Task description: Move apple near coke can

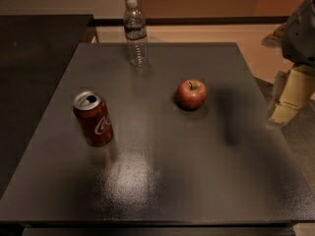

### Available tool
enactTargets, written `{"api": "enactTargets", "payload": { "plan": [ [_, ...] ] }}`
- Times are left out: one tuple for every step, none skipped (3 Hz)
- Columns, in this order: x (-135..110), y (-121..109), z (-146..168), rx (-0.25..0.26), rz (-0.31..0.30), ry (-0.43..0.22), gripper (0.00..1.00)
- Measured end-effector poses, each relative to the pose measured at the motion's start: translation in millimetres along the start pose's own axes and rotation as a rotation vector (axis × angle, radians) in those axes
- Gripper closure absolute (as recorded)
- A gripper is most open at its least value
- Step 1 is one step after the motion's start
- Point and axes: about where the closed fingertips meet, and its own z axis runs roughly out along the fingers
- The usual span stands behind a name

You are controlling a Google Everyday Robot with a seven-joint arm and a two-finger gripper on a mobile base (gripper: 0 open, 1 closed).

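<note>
The gripper point(284, 108) hangs at the right edge of the view, off the right side of the table point(197, 181), a pale block under a grey arm. Whether it is open or closed cannot be told from here, and it holds nothing that shows. From it, the apple point(191, 94) lies to the left in the view and a little farther from the camera. It sits on the table right of centre, stem up, with bare table top and a dark shadow between it and the gripper. The coming reach likely runs leftward over the table's right edge to the apple. Being round, the apple has no long axis to line up with, so a descent from above seems plainest. Beyond the apple, further left and nearer the camera, the can point(93, 118) stands upright, well apart from it. The carry would likely run in that same leftward direction, slanting toward the camera. The bottle point(135, 33) stands upright near the far edge, away from that path. The task looks not yet begun: the apple sits untouched and far from the can
</note>
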Motion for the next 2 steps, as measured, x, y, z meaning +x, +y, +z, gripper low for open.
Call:
{"api": "enactTargets", "payload": {
  "plan": [
    [-9, -11, 16, -0.014, -0.002, -0.053, 0.00],
    [-21, -31, 36, -0.022, -0.012, -0.093, 0.00]
  ]
}}
